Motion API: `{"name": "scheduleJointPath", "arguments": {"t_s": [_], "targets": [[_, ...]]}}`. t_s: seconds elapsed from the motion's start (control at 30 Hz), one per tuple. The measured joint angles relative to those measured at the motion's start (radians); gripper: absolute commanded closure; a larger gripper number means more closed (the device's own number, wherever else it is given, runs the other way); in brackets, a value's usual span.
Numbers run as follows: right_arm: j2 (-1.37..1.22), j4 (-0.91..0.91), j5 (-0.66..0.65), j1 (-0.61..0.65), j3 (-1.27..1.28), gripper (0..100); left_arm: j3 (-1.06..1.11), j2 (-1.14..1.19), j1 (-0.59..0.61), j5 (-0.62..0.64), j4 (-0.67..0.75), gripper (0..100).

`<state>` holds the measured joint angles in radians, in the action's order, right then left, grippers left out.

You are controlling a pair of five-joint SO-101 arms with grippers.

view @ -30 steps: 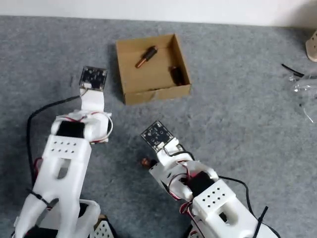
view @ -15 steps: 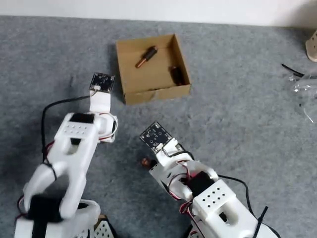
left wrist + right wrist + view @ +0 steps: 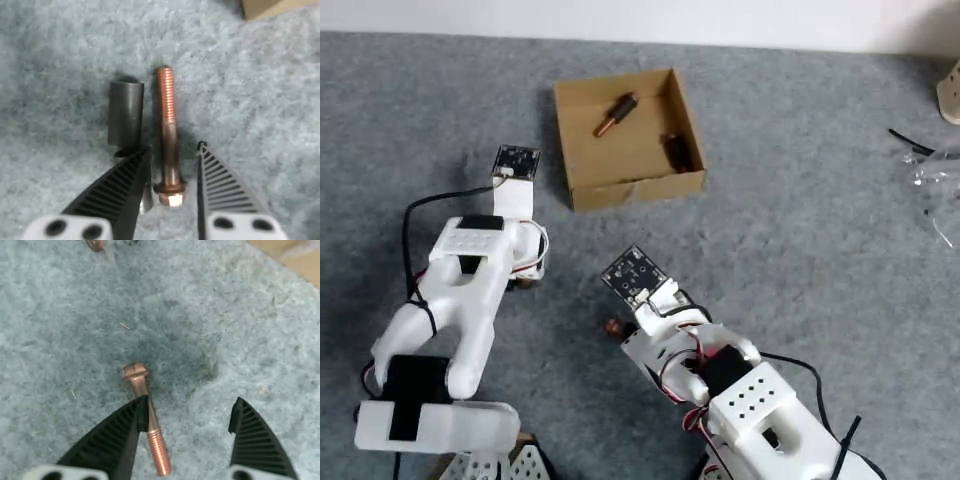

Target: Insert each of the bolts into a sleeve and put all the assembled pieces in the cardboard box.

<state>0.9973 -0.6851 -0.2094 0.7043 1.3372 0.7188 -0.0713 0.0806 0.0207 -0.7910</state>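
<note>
A copper bolt (image 3: pixel 167 130) lies on the grey carpet between the open fingers of my left gripper (image 3: pixel 173 149), head toward the wrist. A black sleeve (image 3: pixel 126 112) lies parallel to it, just outside one finger (image 3: pixel 131 172). A second copper bolt (image 3: pixel 145 415) rests beside one finger (image 3: pixel 131 422) of my open right gripper (image 3: pixel 190 402), partly under it; its head (image 3: pixel 613 326) pokes out by the right arm (image 3: pixel 720 370). The cardboard box (image 3: pixel 582 185) at the back holds an assembled bolt and sleeve (image 3: pixel 616 113) and a dark piece (image 3: pixel 677 150).
Clear plastic and black wires (image 3: pixel 928 165) lie at the right edge, a tan object (image 3: pixel 950 92) behind them. The left arm (image 3: pixel 470 270) stands just left of the box's front corner (image 3: pixel 280 5). Bare carpet stretches to the right of the box.
The left arm has swung and folded down over the spot left of the box. The right arm and its bolt have not moved.
</note>
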Motion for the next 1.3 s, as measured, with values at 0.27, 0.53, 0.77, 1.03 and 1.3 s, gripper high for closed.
{"name": "scheduleJointPath", "arguments": {"t_s": [0.27,0.53,0.77,1.03,1.3], "targets": [[0.0,0.0,-0.003,0.0,0.0,75.2,0.0,0.029,-0.009,0.003,0.0,85],[0.0,0.0,-0.003,0.0,0.0,75.2,0.0,0.029,-0.009,0.003,0.0,100],[0.0,0.0,-0.003,0.0,0.0,75.2,0.0,0.029,-0.012,0.002,0.0,99],[0.0,0.0,-0.003,0.0,0.0,75.2,0.032,-0.078,-0.012,0.003,0.0,99],[0.0,0.0,-0.003,0.0,0.0,75.2,0.233,-0.514,-0.023,-0.084,0.0,99]]}}
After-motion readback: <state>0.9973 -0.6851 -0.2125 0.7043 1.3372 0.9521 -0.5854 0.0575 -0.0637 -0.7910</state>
